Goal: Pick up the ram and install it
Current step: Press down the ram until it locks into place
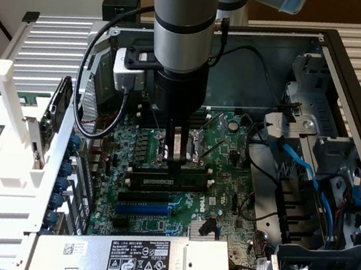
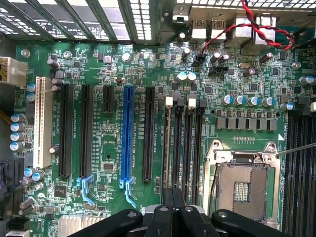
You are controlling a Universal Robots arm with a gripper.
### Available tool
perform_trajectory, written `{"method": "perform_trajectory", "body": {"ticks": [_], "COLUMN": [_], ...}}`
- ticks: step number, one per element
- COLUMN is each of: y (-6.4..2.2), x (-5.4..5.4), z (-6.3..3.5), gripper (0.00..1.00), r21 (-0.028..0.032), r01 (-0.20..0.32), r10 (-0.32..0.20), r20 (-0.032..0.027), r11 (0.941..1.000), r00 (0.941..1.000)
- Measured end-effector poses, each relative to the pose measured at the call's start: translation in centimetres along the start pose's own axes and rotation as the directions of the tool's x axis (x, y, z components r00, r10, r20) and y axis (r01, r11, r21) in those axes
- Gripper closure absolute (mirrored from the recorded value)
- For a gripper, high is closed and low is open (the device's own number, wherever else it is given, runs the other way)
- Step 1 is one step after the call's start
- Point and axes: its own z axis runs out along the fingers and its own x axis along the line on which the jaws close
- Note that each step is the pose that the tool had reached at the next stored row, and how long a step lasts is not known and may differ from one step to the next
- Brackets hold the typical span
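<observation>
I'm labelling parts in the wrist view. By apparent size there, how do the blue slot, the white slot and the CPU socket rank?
1. CPU socket, broadest by far.
2. Blue slot and white slot: both long and narrow. The blue one looks somewhat longer and the white one a little wider, so I would not rank them apart.

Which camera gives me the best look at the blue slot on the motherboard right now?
The wrist view: the blue slot shows along its whole length, unobstructed, between black slots. In the exterior view the blue slot is smaller and seen at an angle, just below the gripper in the picture.
</observation>
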Motion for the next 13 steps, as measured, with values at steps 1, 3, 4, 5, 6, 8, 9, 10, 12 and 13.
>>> {"method": "perform_trajectory", "body": {"ticks": [1,3,4,5,6,8,9,10,12,13], "y": [0.00,0.00,0.00,0.00,0.00,0.00,0.00,0.00,0.01,0.01], "x": [0.00,-0.01,0.00,0.00,0.00,0.00,0.00,0.00,0.02,0.04], "z": [0.03,0.11,0.19,0.23,0.27,0.32,0.33,0.35,0.35,0.35], "gripper": [0.90,0.90,0.90,0.90,0.90,0.90,0.90,0.90,0.90,0.90], "r21": [0.0001,0.0003,0.0000,-0.0001,-0.0002,-0.0002,-0.0001,0.0001,0.0002,0.0001], "r01": [0.000,0.000,0.000,0.000,0.000,0.000,0.000,0.000,0.000,0.000], "r10": [0.000,0.000,0.000,0.000,0.000,0.000,0.000,0.000,0.000,0.000], "r20": [0.0001,0.0004,0.0000,-0.0002,-0.0003,-0.0003,-0.0002,0.0001,0.0002,0.0002], "r11": [1.0000,1.0000,1.0000,1.0000,1.0000,1.0000,1.0000,1.0000,1.0000,1.0000], "r00": [1.0000,1.0000,1.0000,1.0000,1.0000,1.0000,1.0000,1.0000,1.0000,1.0000]}}
